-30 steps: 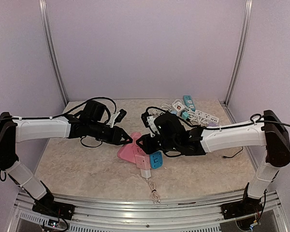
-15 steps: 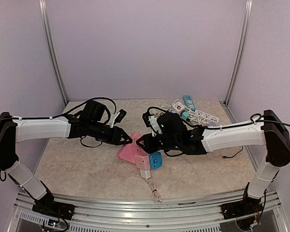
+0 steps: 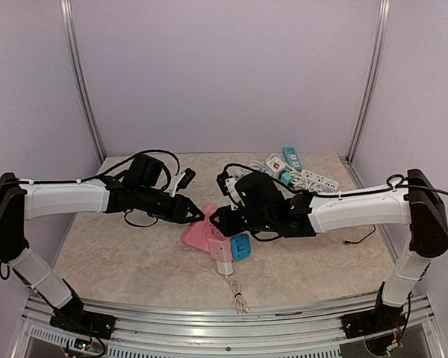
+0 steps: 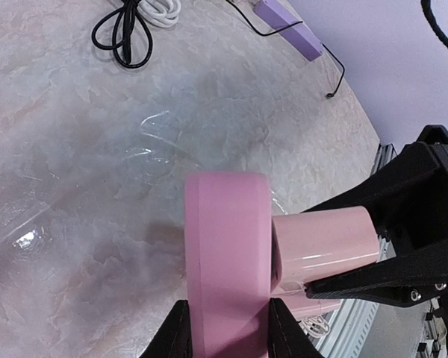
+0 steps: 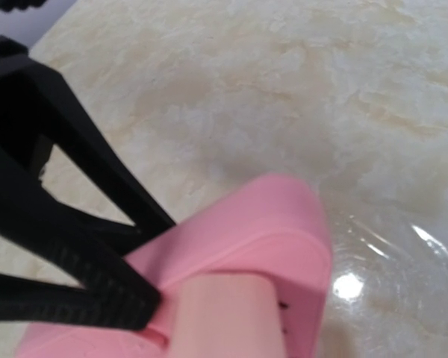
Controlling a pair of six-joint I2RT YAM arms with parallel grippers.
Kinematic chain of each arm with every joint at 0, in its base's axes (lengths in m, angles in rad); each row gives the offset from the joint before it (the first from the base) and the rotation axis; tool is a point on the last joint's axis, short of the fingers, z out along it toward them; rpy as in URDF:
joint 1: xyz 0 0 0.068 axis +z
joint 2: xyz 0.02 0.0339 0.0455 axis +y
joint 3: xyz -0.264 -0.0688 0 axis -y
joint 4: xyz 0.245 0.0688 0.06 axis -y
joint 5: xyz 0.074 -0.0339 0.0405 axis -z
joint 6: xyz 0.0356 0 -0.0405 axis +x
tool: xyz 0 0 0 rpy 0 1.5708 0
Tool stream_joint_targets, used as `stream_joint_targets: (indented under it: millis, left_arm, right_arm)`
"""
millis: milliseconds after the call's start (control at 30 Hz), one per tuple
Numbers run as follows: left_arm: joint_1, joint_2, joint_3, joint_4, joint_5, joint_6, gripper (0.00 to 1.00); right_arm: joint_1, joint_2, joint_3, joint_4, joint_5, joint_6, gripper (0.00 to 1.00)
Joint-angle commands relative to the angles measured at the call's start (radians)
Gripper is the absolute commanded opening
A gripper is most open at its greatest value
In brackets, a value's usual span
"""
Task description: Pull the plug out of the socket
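I am at the pulling step: both claws are on the work and the plug is not yet out. My left gripper (image 3: 196, 214) is clamped on the pink socket block (image 4: 228, 253). In the left wrist view its fingers (image 4: 178, 332) press on either side of the block, which is held well above the marble tabletop (image 4: 75, 149), near the middle.

The pale pink plug (image 4: 325, 240) projects from the block's far face, seated in it. My right gripper (image 3: 215, 218) comes in from the other side, and its black fingers (image 4: 388, 205) lie above and below the plug body, closed onto it as far as I can judge. The lower part of the right wrist view shows the block and the plug.

Next I judge I need a straight pull: the right arm draws back along the plug's axis while the left holds the block firm. Any twist could slip the smooth plug from the pads. The blue adapter (image 3: 241, 246) lies just beside, so I keep the retreat path clear of it.
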Motion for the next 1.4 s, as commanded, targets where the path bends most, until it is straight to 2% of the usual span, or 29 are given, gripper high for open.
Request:
stream_joint_targets:
  millis: [0,167,500,1000,1367]
  left_arm:
    - [0.010,0.014,0.037,0.014,-0.018,0.002,0.06]
    - [0.011,0.014,0.037,0.012,-0.022,0.001,0.06]
    - [0.017,0.014,0.037,0.010,-0.026,-0.002,0.06]
    - [0.022,0.015,0.037,0.010,-0.020,-0.001,0.06]
    - [0.025,0.009,0.037,0.010,-0.024,0.003,0.06]
  right_arm:
    - [0.032,0.030,0.075,-0.110,0.103,-0.013,0.00]
    - [0.047,0.055,0.128,-0.189,0.189,-0.016,0.00]
    - [0.052,0.051,0.139,-0.211,0.222,-0.007,0.00]
    - [-0.006,-0.026,-0.013,0.065,-0.073,0.013,0.00]
    - [-0.026,-0.028,-0.038,0.100,-0.118,0.028,0.00]
